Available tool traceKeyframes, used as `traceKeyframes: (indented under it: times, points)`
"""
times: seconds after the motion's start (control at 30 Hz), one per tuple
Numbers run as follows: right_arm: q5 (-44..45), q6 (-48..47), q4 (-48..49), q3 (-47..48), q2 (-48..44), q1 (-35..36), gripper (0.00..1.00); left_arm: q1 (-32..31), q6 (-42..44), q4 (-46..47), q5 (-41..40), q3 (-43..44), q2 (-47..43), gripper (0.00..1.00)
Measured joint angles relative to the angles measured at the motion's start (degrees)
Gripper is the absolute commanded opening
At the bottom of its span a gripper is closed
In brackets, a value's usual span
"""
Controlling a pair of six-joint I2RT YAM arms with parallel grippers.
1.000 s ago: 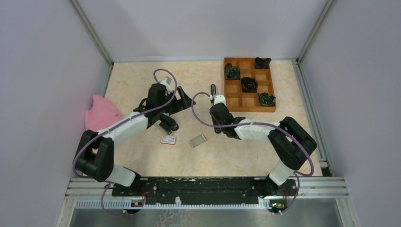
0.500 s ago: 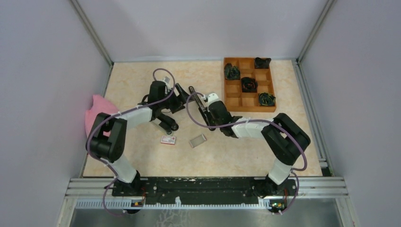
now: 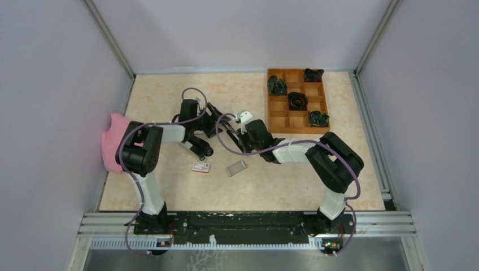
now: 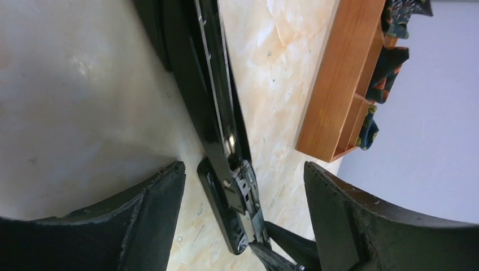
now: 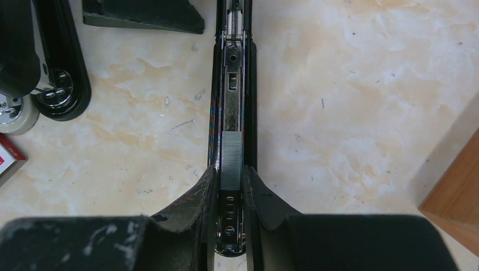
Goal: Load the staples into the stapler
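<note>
The black stapler [image 5: 231, 68] lies open along the table, its metal channel facing up. A silvery strip of staples [image 5: 231, 158] sits in that channel. My right gripper [image 5: 230, 189] is shut on the channel's sides just behind the strip. From the other end, my left gripper [image 4: 242, 172] stands open, one finger on each side of the stapler [image 4: 217, 113], with wide gaps and no contact. In the top view both grippers meet mid-table at the stapler [image 3: 225, 125]. The white-and-red staple box [image 3: 200, 167] and a grey staple tray [image 3: 236, 168] lie nearer the front.
A wooden compartment tray [image 3: 297, 130] holding dark objects stands at the back right, close to my right arm. A pink cloth [image 3: 117, 135] lies at the left wall. A separate black object with a round metal part [image 3: 200, 148] rests under my left gripper.
My right gripper has carried the stapler leftwards and turned it at an angle. My left arm has folded back at the elbow, its gripper now straddling the stapler's end and slightly narrower.
</note>
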Motion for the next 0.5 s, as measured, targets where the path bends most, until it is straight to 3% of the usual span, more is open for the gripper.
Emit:
traceKeyframes:
  times: [0.5]
  points:
    - [-3.34,-2.71,1.73,0.59,1.29,0.68,0.08,4.28,-5.79,12.07,2.29,-2.25,3.85,0.75]
